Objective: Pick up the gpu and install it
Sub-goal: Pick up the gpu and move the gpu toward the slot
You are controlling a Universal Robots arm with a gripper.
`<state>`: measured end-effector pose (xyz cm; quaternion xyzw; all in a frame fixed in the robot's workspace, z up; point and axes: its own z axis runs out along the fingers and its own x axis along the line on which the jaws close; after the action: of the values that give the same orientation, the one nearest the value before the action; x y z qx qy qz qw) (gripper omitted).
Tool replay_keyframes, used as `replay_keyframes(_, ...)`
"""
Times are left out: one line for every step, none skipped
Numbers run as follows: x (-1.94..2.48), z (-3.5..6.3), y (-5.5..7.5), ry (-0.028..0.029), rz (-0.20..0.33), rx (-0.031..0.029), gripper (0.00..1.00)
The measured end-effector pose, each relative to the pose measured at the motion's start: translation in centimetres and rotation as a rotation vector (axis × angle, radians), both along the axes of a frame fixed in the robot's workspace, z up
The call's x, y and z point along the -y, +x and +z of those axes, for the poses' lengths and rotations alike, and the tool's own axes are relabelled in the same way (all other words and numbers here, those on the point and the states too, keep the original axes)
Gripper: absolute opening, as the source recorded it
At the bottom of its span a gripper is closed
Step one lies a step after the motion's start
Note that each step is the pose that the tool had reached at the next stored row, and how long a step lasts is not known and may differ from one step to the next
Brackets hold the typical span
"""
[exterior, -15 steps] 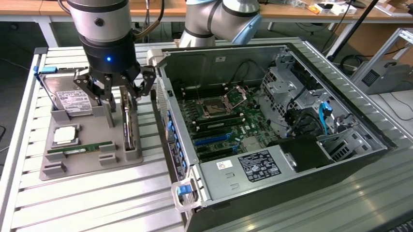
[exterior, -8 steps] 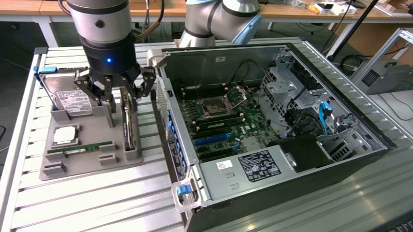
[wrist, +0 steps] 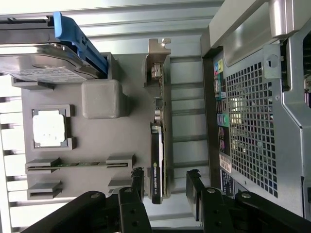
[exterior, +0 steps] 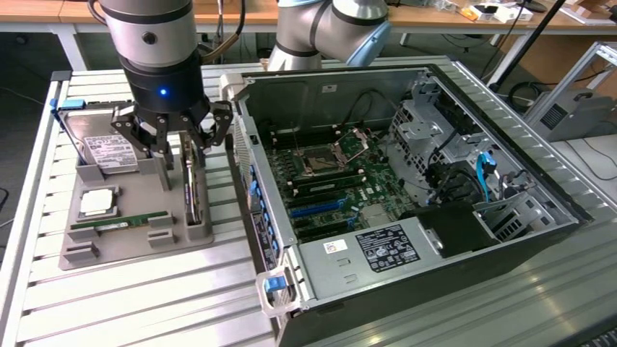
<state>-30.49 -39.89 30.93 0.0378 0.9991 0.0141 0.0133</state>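
The gpu [exterior: 196, 189] is a thin dark card with a silvery bracket, standing on edge in its slot on the grey tray [exterior: 135, 249]. My gripper [exterior: 183, 160] hangs just over the card's near end, beside the open computer case [exterior: 386, 181]. In the wrist view the gpu [wrist: 158, 136] runs lengthwise away from the camera. My gripper [wrist: 165, 178] is open, with one black finger on either side of the card's near end. One finger is close to the card and a gap shows at the other.
The tray also holds a silver hard drive [exterior: 106, 148], a square processor chip [exterior: 100, 202] and a narrow green memory stick [exterior: 121, 223]. Inside the case, the motherboard's blue slots [exterior: 313, 210] lie near the tray side. The case's rear grille [wrist: 252, 111] is close to the gripper.
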Motion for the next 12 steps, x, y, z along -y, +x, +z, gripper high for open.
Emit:
replay_keyframes(0.0, -0.03, 0.0, 0.0, 0.0, 0.0, 0.48)
replay_keyframes(0.0, -0.05, 0.0, 0.0, 0.0, 0.0, 0.48)
replay_keyframes(0.0, -0.11, 0.0, 0.0, 0.0, -0.0001, 0.48)
replay_keyframes(0.0, -0.14, 0.0, 0.0, 0.0, 0.0, 0.48)
replay_keyframes(0.0, -0.16, 0.0, 0.0001, 0.0, 0.0, 0.48)
replay_keyframes(0.0, -0.19, 0.0, 0.0, 0.0, 0.0, 0.48)
replay_keyframes(0.0, -0.22, 0.0, 0.0, 0.0, 0.0, 0.48)
replay_keyframes(0.0, -0.25, 0.0, 0.0, 0.0, 0.0, 0.48)
replay_keyframes(0.0, -0.27, 0.0, 0.0, 0.0, 0.0, 0.48)
replay_keyframes(0.0, -0.29, 0.0, 0.0, 0.0, 0.0, 0.48)
replay_keyframes(0.0, -0.32, 0.0, 0.0001, 0.0, 0.0, 0.48)
replay_keyframes(0.0, -0.34, 0.0, 0.0, 0.0, 0.0, 0.48)
